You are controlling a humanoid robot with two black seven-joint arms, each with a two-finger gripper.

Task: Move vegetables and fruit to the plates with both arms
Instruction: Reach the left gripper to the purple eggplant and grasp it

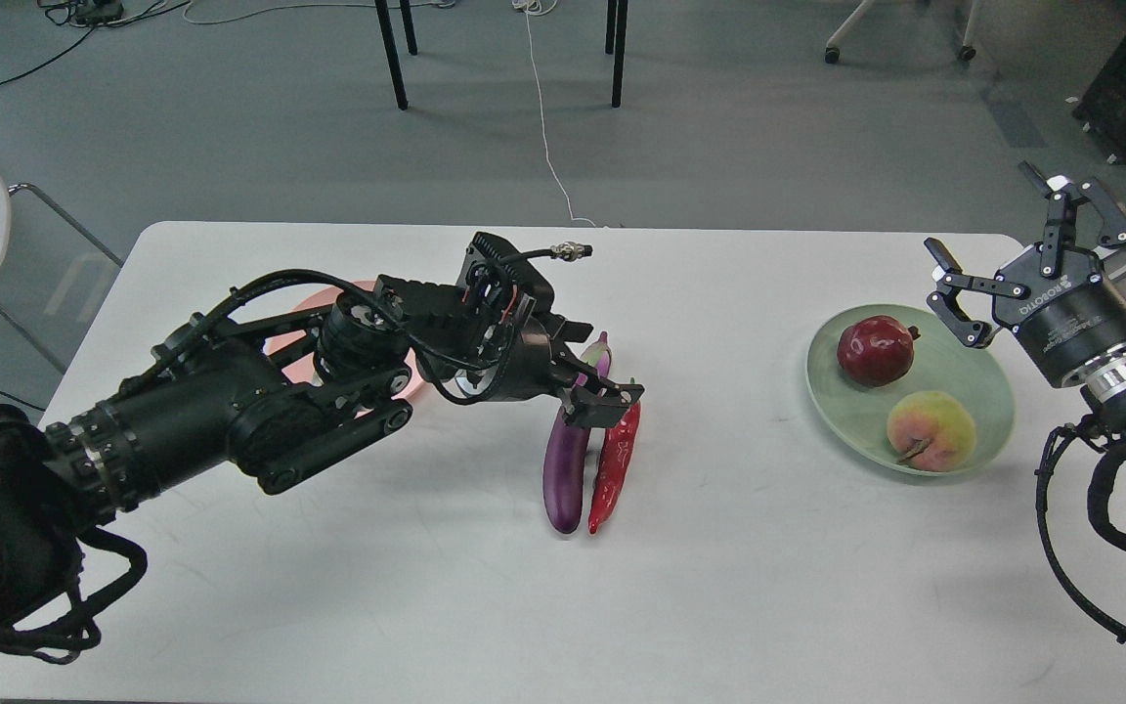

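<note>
At the middle of the frame, the left claw [602, 399] sits over the top ends of the eggplant [565, 469] and chili pepper [614, 464], which lie side by side on the white desk [719, 567]. I cannot tell if it pinches either. The pink plate [304, 323] hides behind that arm. At right, the right claw [1013, 264] is spread wide beside the green plate [983, 391] holding the pomegranate [876, 349] and peach [931, 430].
</note>
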